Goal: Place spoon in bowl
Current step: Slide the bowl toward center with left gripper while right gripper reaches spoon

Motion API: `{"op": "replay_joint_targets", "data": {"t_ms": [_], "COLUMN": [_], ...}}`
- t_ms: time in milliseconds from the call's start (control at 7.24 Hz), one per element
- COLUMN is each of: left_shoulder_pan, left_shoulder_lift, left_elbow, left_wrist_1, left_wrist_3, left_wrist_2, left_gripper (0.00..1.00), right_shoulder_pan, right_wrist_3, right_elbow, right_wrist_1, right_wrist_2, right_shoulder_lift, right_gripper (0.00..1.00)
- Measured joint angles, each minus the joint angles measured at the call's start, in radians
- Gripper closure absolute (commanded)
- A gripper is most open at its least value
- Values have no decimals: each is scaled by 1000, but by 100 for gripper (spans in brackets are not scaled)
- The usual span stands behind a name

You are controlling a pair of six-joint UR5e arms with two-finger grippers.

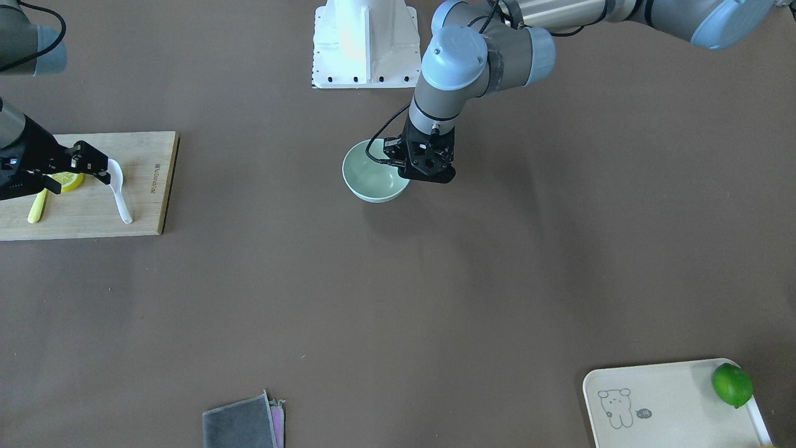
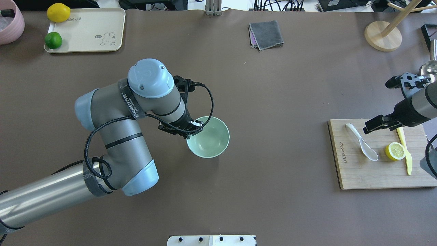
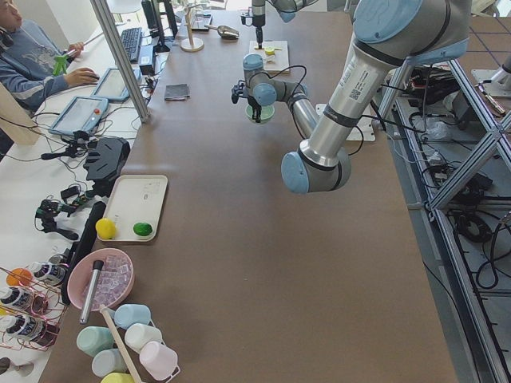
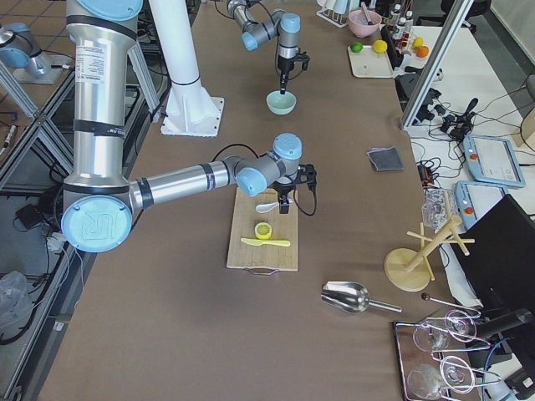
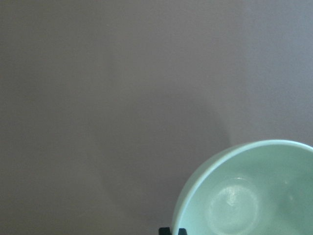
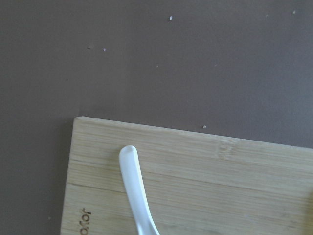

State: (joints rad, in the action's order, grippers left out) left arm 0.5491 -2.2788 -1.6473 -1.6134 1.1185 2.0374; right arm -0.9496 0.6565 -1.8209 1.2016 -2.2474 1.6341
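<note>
Right tool [image 1: 103, 169], jaws spread and empty, hovers over spoon [image 1: 120, 194]. Glossy, rigid, likely slippery, breakable; grip mid-handle.

The spoon [image 2: 362, 142] lies on the cutting board [image 2: 375, 177], with the right gripper [image 2: 368, 128] above its handle end. The left gripper [image 2: 188, 135] seems to touch the rim of the bowl [image 2: 211, 141].

- I see the bowl [image 2: 209, 138] near the table's middle, with the left gripper [image 1: 410, 169] at its left rim.
- The board [image 2: 368, 177] lies far right; on it, left to right: spoon [image 2: 362, 141], lemon half [image 2: 395, 151], knife [image 2: 406, 153].
- The right gripper [image 1: 102, 169] hangs over the board, beside the spoon.
- At the far left, the tray [image 2: 88, 34] carries a lemon [image 2: 58, 12] and a lime [image 2: 53, 40].
</note>
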Motion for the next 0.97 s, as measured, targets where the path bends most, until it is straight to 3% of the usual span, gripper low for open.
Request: {"op": "replay_joint_targets", "data": {"t_ms": [967], "left_shoulder_pan": [-18], "left_shoulder_lift": [-26], "left_elbow": [30], "left_wrist_1": [0], "left_wrist_3": [1], "left_wrist_2": [0], "left_gripper": [100], "right_shoulder_pan": [118], "right_wrist_3": [-15], "right_elbow": [32], "right_wrist_1": [-1], "right_wrist_2": [75], "right_shoulder_lift": [-44], "right_gripper": [29]}}
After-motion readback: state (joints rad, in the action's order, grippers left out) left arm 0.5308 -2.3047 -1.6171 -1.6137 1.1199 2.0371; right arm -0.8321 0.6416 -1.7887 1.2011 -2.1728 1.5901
